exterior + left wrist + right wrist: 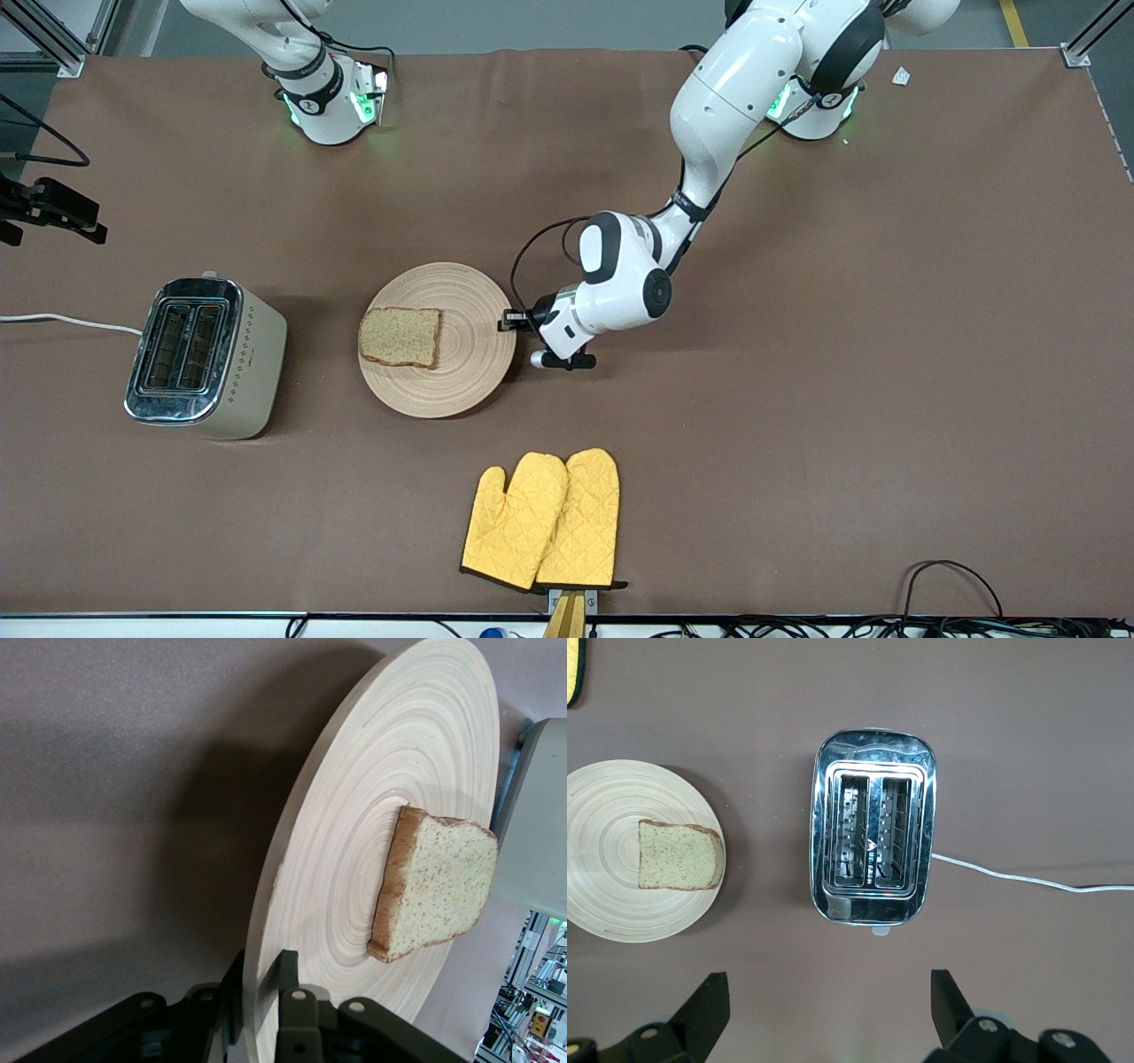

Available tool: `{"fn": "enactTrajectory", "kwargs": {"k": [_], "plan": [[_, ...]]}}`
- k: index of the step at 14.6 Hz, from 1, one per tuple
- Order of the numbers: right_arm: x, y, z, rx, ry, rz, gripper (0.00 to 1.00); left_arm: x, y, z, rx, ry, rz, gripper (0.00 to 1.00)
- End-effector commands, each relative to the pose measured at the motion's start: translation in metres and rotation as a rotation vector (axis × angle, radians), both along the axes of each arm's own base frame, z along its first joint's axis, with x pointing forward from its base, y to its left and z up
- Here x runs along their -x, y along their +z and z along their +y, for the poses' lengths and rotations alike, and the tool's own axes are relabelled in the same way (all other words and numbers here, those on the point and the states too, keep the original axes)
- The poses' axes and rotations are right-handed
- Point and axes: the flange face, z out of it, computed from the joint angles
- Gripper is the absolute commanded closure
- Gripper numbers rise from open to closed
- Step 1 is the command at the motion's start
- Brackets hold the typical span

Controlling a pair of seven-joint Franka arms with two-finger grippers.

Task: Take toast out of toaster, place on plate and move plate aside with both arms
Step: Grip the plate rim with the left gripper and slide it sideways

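The toast [400,337] lies flat on the round light-wood plate [469,354], on the half toward the toaster. My left gripper [511,319] is low at the plate's rim on the side toward the left arm's end. In the left wrist view the left gripper [263,970] is shut on the plate's [354,859] edge, one finger on top and one under it, with the toast [438,881] on the plate ahead of the fingers. My right gripper [828,1005] is open and empty, high over the table beside the toaster; the plate [602,895] and toast [678,856] show there too.
A chrome and cream toaster [204,354] with empty slots stands toward the right arm's end of the table, also in the right wrist view [873,846], its white cord [62,321] trailing off. Yellow oven mitts [545,518] lie nearer the front camera than the plate.
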Motion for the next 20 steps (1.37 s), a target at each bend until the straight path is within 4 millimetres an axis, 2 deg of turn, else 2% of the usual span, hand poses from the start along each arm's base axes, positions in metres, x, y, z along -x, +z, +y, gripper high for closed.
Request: {"fn": "enactTrajectory", "kwargs": {"k": [1, 2, 6, 9, 12, 13, 15, 17, 20], "plan": [[0.000, 0.003, -0.001, 0.003, -0.002, 0.002, 0.00, -0.011, 0.009, 0.006, 0.005, 0.021, -0.019, 1.00], [0.000, 0.003, -0.001, -0.001, -0.003, 0.001, 0.00, -0.016, 0.030, 0.015, 0.016, 0.027, -0.020, 1.00], [0.000, 0.003, -0.001, -0.001, -0.003, 0.000, 0.00, -0.052, 0.087, 0.077, 0.025, -0.049, 0.006, 1.00], [0.000, 0.003, 0.000, -0.010, -0.002, -0.001, 0.00, -0.084, 0.124, 0.148, 0.031, -0.095, 0.027, 1.00], [0.001, 0.003, -0.004, -0.015, -0.010, 0.000, 0.00, -0.117, 0.147, 0.244, 0.078, -0.178, 0.036, 1.00], [0.000, 0.003, -0.004, -0.015, -0.010, -0.001, 0.00, -0.128, 0.147, 0.289, 0.113, -0.205, 0.024, 1.00], [0.000, 0.003, -0.003, -0.015, -0.008, 0.000, 0.00, -0.142, 0.140, 0.364, 0.174, -0.242, -0.023, 1.00], [0.000, 0.003, -0.002, -0.015, -0.007, 0.000, 0.00, -0.147, 0.120, 0.439, 0.197, -0.287, -0.081, 1.00], [0.000, 0.003, -0.001, -0.020, -0.005, -0.002, 0.00, -0.150, 0.101, 0.541, 0.215, -0.258, -0.192, 1.00]]}}
